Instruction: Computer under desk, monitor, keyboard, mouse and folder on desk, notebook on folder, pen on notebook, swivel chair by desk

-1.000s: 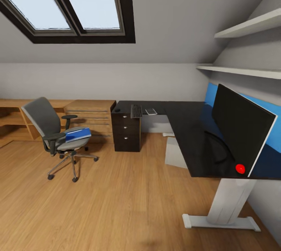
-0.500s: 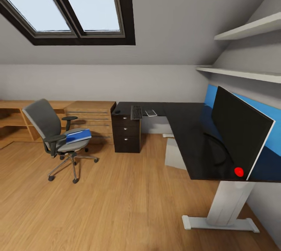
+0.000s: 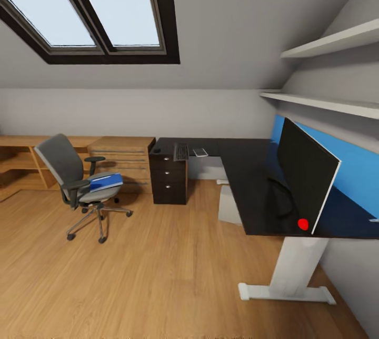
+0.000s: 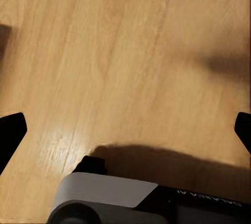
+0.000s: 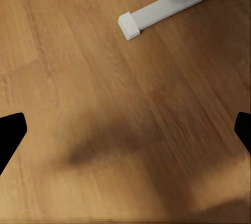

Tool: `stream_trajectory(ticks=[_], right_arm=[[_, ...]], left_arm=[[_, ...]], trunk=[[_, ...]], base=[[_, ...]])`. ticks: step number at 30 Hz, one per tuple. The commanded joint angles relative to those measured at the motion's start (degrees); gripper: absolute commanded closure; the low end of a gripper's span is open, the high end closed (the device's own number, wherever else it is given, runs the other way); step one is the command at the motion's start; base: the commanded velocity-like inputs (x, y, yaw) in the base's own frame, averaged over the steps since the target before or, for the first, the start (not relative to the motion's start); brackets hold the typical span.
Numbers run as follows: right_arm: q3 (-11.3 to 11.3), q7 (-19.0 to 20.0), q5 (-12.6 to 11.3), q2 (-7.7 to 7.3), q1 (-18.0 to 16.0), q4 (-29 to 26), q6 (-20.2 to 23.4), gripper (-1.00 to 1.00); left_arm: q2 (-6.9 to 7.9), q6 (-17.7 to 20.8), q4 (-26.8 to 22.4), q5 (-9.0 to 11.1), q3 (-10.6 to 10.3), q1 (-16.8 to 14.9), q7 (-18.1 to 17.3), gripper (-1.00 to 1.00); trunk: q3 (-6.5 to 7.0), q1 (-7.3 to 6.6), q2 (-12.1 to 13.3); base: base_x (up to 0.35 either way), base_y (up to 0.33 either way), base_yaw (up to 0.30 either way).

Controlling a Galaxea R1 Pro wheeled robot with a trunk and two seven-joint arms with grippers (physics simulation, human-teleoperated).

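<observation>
— Folder (image 3: pixel 105 181) first: where is it?
— Blue and flat, it lies on the seat of the swivel chair (image 3: pixel 68 170), on the wood floor (image 3: pixel 158 276) and well apart from the worktop (image 3: pixel 247 181).
— What sits on the worktop?
— The monitor (image 3: pixel 305 173) stands near the blue back panel. The keyboard (image 3: pixel 181 151) lies on the far arm, above the black drawers (image 3: pixel 169 178). A small dark mouse (image 3: pixel 157 150) is near it at the corner. A little flat thing lies just beside the keyboard; I cannot tell what it is.
— And the computer?
— A white box (image 3: pixel 230 203) stands under the worktop.
— The left gripper (image 4: pixel 125 130)?
— Its fingers are spread wide with nothing between them. Bare floor lies under it.
— The right gripper (image 5: pixel 125 130)?
— Spread wide too. The floor is under it, and the worktop's white foot (image 5: pixel 172 4) lies ahead of it.
</observation>
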Motion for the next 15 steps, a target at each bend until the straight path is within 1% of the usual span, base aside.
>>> stream_trajectory(ticks=[1, 3, 7, 10, 12, 15], right_arm=[[0.3, -0.2, -0.6, -0.16, -0.1, 0.0, -0.2, -1.00], [0.3, -0.8, -0.7, -0.60, -0.1, -0.1, -0.2, -1.00], [0.3, -1.2, -0.8, -0.91, -0.1, -0.2, -0.5, -1.00], [0.5, -1.2, -0.6, -0.89, -0.1, -0.2, -2.3, -1.00], [0.8, -1.1, -0.4, -0.91, -0.1, 0.0, -5.4, -1.00], [0.9, -1.1, -0.4, -0.92, -0.1, 0.0, -6.1, -1.00]], left_arm=[[0.07, -0.3, 0.0, 0.6, -0.4, -0.1, 0.4, -1.00], [0.09, -0.3, 0.0, 0.6, -0.4, -0.1, 0.5, -1.00], [0.06, -0.3, 0.0, 0.6, -0.4, -0.1, 0.5, -1.00], [-0.02, -0.4, 0.0, 0.7, -0.3, -0.1, 0.5, -1.00], [-0.06, -0.4, 0.0, 0.6, -0.3, -0.1, 0.5, -1.00], [-0.12, -0.8, 0.0, 0.6, -0.3, -0.1, 0.5, -1.00]], trunk=[[0.12, -0.26, 0.4], [0.48, -0.70, 1.2], [1.20, -1.58, 2.8], [1.74, -2.24, 4.0], [2.09, -2.68, 4.8], [2.63, -3.34, 6.0]], base=[[-0.315, -0.185, 0.000], [-0.319, -0.189, 0.000], [-0.319, -0.196, 0.000], [-0.305, -0.213, 0.000], [-0.285, -0.219, 0.000], [-0.191, -0.154, 0.000]])
